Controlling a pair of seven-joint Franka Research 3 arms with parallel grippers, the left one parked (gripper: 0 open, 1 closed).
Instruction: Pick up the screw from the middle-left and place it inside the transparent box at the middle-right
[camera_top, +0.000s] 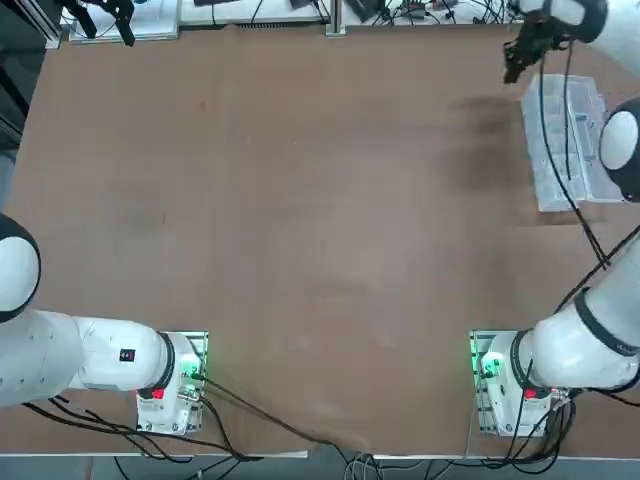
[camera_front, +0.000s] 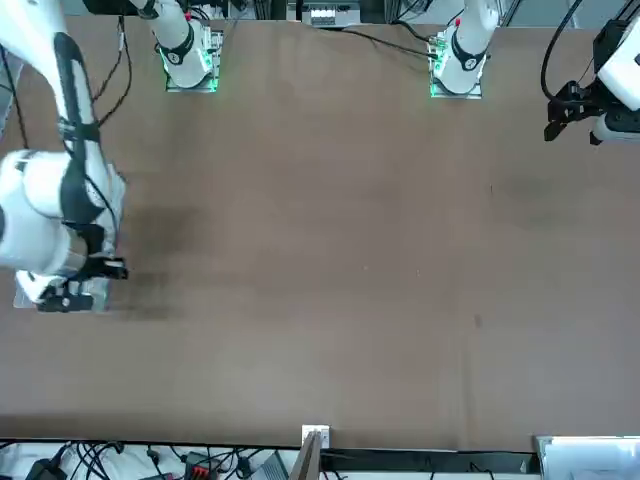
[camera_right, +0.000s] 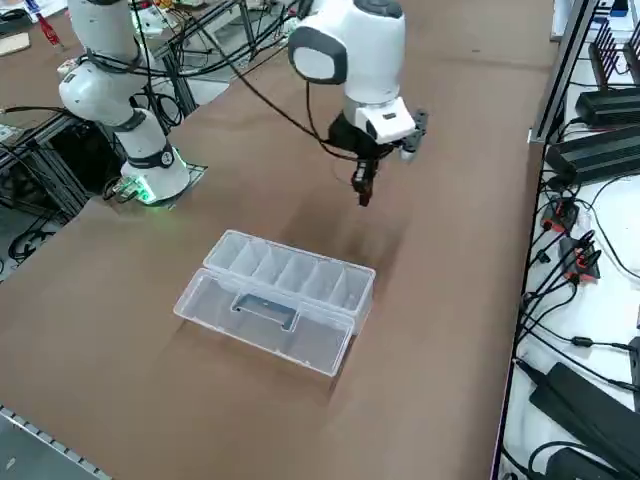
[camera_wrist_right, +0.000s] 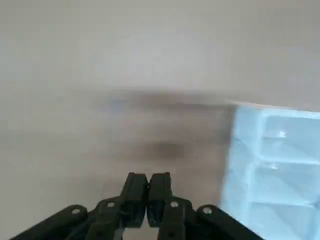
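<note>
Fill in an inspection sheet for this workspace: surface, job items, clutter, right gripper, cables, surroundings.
Surface: brown tabletop, a few small dark marks.
Transparent box: lid open, small compartments in a row; no screw made out in it.
Screw: cannot be told for certain in any view.
Clutter: nothing seen on the tabletop apart from the box.
Right gripper: above the table beside the box, fingers shut, no item seen between them.
Cables: black cables run from the arm bases over the near table edge; another hangs along the right arm.
Surroundings: black devices and loose wiring on a white surface beyond the table edge; no person seen.
</note>
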